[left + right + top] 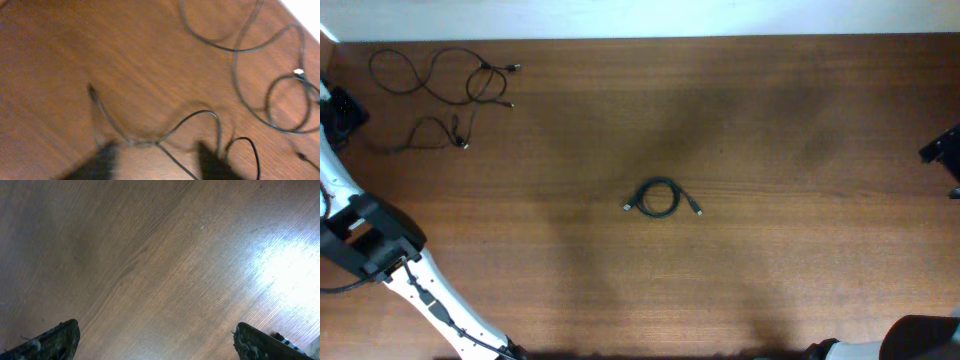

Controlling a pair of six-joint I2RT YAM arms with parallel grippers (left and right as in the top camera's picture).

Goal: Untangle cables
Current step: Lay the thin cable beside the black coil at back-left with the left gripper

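Observation:
A small knotted coil of thin black cables (644,200) lies at the middle of the table. Separate wavy cable strands (483,68) lie spread out at the far left, with a shorter strand (430,120) just below them. My left gripper (342,112) hangs beside that shorter strand. In the left wrist view it (157,157) is open, and a thin strand (200,112) runs across the table between its blurred fingers (102,160). Looping cables (235,75) lie beyond. My right gripper (157,330) is wide open over bare wood at the table's right edge (942,150).
The wooden table (770,120) meets a white wall along its far edge. The left arm's white links (365,240) reach in from the front left corner. Part of the right arm's base (920,340) shows at the front right.

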